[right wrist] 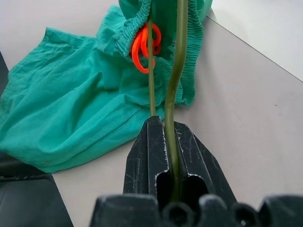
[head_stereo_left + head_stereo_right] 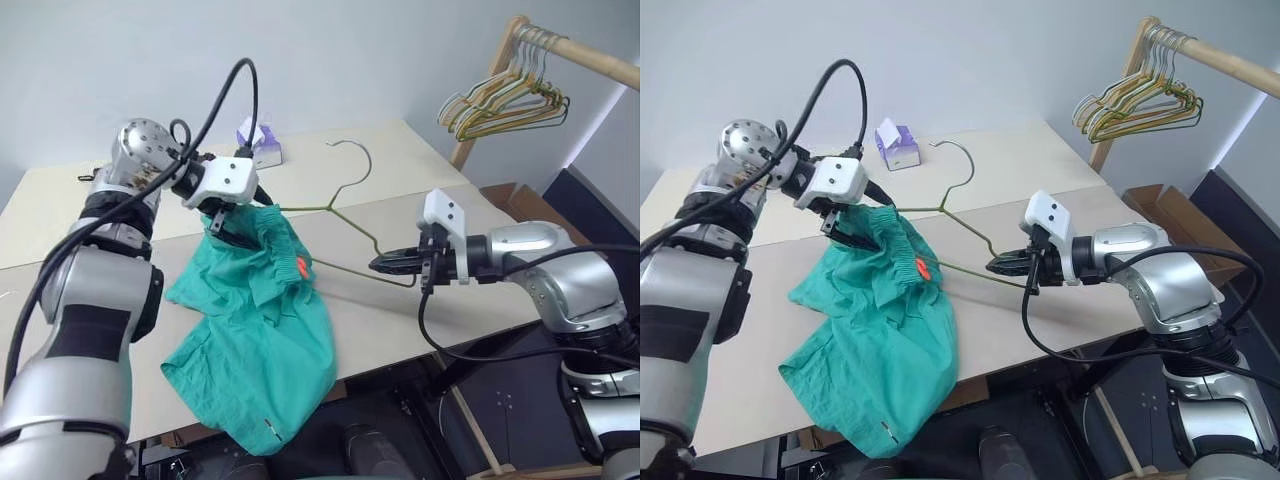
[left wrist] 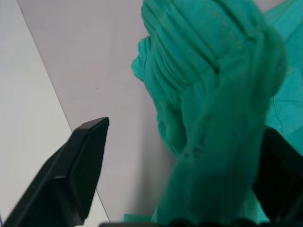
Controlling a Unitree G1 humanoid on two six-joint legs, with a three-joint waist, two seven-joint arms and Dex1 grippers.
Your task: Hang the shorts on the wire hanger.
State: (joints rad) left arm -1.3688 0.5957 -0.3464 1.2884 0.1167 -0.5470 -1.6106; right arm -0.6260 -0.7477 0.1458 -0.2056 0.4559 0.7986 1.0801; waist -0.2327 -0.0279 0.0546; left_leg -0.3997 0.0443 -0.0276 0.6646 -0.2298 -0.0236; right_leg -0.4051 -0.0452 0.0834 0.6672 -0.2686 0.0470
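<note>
The teal-green shorts (image 2: pixel 260 340) lie crumpled on the table (image 2: pixel 420 320), one leg hanging over its front edge. Their gathered waistband (image 3: pixel 213 71), with an orange drawstring (image 1: pixel 144 45), is raised and threaded over one end of the wire hanger (image 2: pixel 350 225). My left gripper (image 2: pixel 228 228) is at the bunched waistband. Its fingers (image 3: pixel 90 156) stand wide apart with the fabric between them, and a gap shows beside one finger. My right gripper (image 2: pixel 385 264) is shut on the hanger's other corner and holds the wire (image 1: pixel 177 71) well above the table.
A purple tissue box (image 2: pixel 258 140) stands at the back of the table. A wooden rack (image 2: pixel 590 55) at the right carries several bunched hangers (image 2: pixel 505 100). A cardboard box (image 2: pixel 520 205) sits on the floor beyond the table's right end.
</note>
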